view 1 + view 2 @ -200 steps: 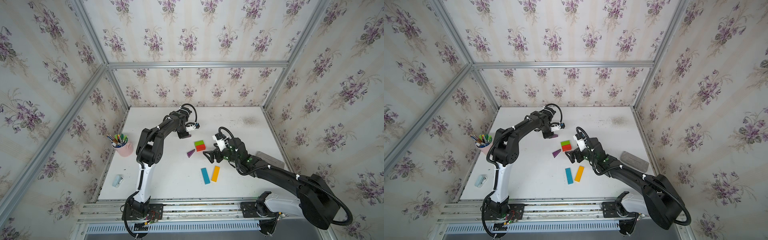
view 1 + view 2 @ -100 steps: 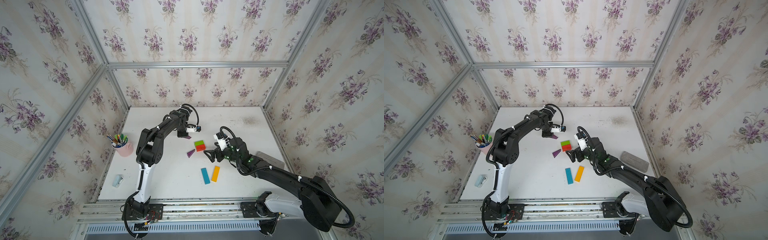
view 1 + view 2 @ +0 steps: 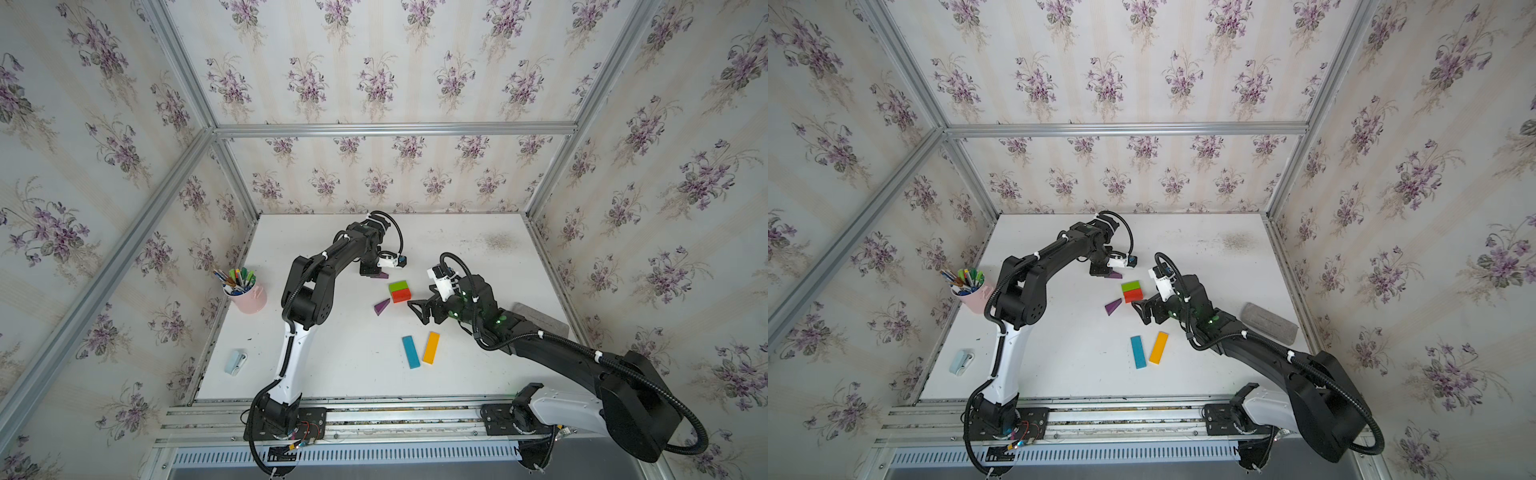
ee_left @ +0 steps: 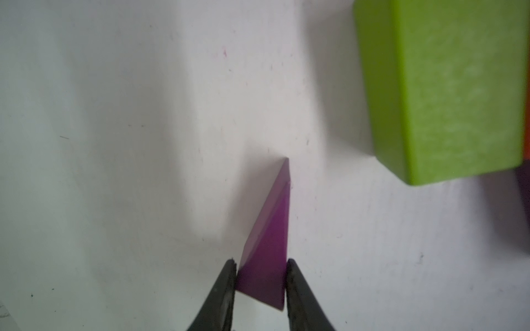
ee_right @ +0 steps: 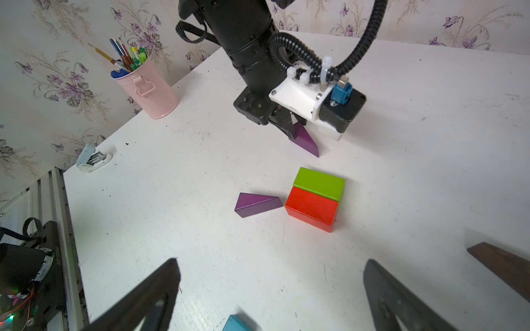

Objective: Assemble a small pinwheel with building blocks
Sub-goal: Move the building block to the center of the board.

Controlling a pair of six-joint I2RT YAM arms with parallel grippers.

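Note:
My left gripper (image 4: pixel 261 266) is shut on a purple wedge (image 4: pixel 269 243), gripped at its wide end. The wedge (image 3: pixel 380 275) is low at the table, just behind the green block (image 3: pixel 398 286). Green block and red block (image 3: pixel 401 295) lie side by side, touching. A second purple wedge (image 3: pixel 381 306) lies loose left of the red block. The blue bar (image 3: pixel 410 352) and orange bar (image 3: pixel 431 347) lie nearer the front. My right gripper (image 5: pixel 272 262) stands open and empty over bare table, right of the red block. A brown wedge (image 5: pixel 504 266) shows beside it.
A pink cup of pens (image 3: pixel 249 295) stands at the table's left edge. A small pale-blue stapler (image 3: pixel 235 361) lies in front of it. A grey pad (image 3: pixel 1268 323) lies by the right wall. Patterned walls enclose three sides.
My left gripper has come down and forward with the purple wedge, closer to the green block. The right arm has barely moved.

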